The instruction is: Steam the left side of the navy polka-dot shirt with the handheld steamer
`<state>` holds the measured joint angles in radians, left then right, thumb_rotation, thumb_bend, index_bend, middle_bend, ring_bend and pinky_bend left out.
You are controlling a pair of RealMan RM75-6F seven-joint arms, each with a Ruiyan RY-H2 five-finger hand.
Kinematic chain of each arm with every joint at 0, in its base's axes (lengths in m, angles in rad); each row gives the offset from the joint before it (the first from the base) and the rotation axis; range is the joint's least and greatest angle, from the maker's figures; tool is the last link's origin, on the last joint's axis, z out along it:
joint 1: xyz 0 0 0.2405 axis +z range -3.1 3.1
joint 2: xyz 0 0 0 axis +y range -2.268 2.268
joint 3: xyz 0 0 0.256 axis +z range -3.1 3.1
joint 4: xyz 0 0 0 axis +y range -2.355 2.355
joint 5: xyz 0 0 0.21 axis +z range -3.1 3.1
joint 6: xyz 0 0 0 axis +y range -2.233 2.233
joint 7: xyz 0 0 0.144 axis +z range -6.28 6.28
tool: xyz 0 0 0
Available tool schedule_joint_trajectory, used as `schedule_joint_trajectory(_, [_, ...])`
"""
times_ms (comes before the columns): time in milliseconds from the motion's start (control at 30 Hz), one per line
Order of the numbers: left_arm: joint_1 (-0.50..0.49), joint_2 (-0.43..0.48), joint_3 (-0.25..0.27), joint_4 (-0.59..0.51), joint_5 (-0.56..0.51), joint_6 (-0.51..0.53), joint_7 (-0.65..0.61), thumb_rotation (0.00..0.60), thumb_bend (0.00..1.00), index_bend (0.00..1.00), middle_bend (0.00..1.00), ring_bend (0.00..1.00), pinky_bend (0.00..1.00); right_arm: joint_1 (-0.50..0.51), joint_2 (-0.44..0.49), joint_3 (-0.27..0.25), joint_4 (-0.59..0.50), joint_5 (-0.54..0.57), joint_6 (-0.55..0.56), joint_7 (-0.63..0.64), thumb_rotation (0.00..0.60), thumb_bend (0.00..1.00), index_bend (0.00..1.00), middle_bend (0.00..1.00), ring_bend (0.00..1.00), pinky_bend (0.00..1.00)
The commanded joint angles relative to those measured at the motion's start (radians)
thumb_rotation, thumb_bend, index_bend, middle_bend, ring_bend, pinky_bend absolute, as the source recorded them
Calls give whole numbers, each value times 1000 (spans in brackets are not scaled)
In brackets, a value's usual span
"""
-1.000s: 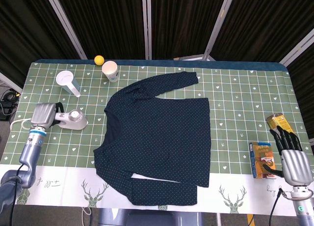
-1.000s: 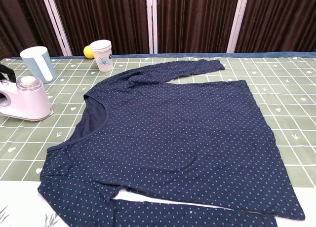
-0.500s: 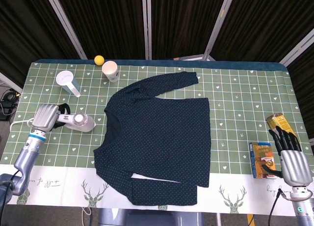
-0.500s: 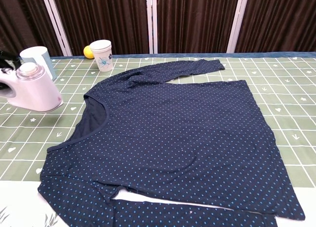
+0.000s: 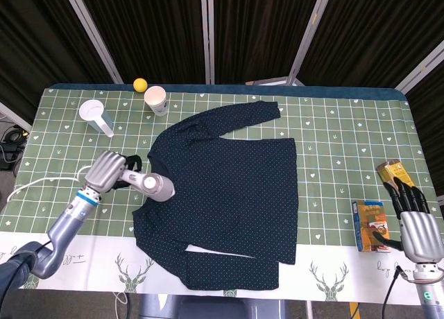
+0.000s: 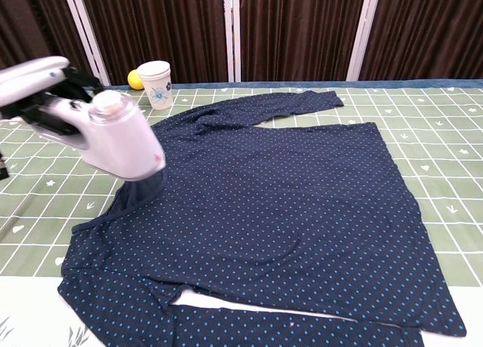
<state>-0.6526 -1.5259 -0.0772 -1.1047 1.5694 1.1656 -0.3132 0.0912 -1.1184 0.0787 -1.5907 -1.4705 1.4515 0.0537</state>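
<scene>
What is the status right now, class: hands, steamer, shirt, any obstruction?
Left hand grips steamer, head at shirt neckline. Right hand open, idle by snack box. Nothing lies on the shirt.

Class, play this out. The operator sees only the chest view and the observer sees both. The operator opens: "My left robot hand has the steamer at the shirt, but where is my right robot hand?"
Observer: The right robot hand is off the shirt, at the near right corner of the table, fingers apart, holding nothing.
Operator: Is anything close to it?
Observer: A blue and orange box lies just to its left.
Operator: And the steamer's cable?
Observer: The white cable runs from the handheld steamer, which the left robot hand holds, towards the table's left edge.
</scene>
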Motion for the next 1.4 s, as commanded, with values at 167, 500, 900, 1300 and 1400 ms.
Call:
schedule_joint_trajectory(167, [-54, -74, -7, -49, -7, -66, 112, 600, 833, 993, 950, 892, 1000, -1, 3, 3, 3, 6, -1, 11, 600, 0, 0, 0, 0, 0])
schedule_joint_trajectory(500, [-82, -174, -22, 4, -59, -129, 157, 600, 830, 992, 950, 892, 1000, 1, 7, 7, 11, 16, -9, 31, 600, 0, 0, 0, 0, 0])
schedule_joint_trajectory(900, [-98, -257, -4, 113, -57, -146, 150, 600, 820, 993, 950, 892, 1000, 4, 10, 11, 19, 28, -22, 50, 600, 0, 0, 0, 0, 0])
schedule_joint_trajectory(1300, [-104, -237, 51, 79, 6, -133, 150, 600, 818, 992, 950, 891, 1000, 2, 13, 14, 20, 31, -18, 54, 600, 0, 0, 0, 0, 0])
schedule_joint_trajectory(1400, [-104, -225, 60, 53, 18, -125, 143, 600, 818, 992, 950, 891, 1000, 2, 12, 13, 19, 30, -19, 52, 600, 0, 0, 0, 0, 0])
